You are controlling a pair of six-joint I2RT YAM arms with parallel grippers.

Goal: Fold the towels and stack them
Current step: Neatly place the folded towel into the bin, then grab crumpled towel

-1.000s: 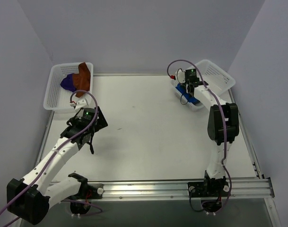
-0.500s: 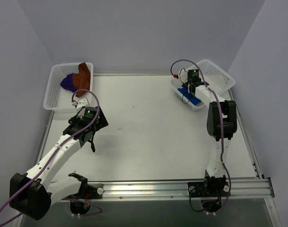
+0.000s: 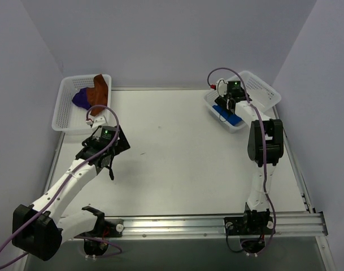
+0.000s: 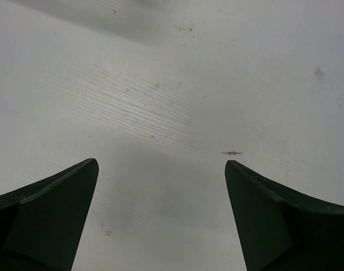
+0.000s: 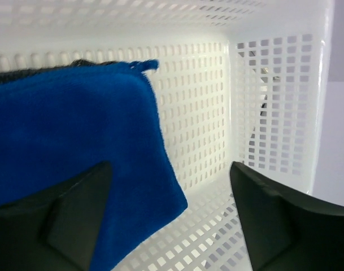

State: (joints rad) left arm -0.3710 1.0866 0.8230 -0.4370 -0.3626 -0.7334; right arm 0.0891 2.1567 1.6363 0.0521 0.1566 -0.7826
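My right gripper [image 5: 170, 167] stood spread, blue towel [image 5: 75, 124] folded in the basket [image 5: 273, 113] beneath it; rust-brown towel [image 3: 99, 91] and purple towel [image 3: 80, 99] lay crumpled beyond my spread, empty left gripper [image 4: 160, 162]

Bright, even light, soft shadows (wrist views slightly blurred).

Both arms share one build: the left arm [image 3: 70, 180] and the right arm [image 3: 265, 144] have slim white links joined by bulky black joint housings. The left purple cable [image 3: 111, 117] and the right purple cable [image 3: 222, 71] loop free above the wrists and run along the links. Each black wrist unit carries a small green light [image 3: 105, 134]. A red connector [image 3: 215, 86] sits beside the right wrist. The left end effector [image 4: 160, 164] and the right end effector [image 5: 169, 166] each have two dark, matte, wedge-shaped fingers with flat inner faces.
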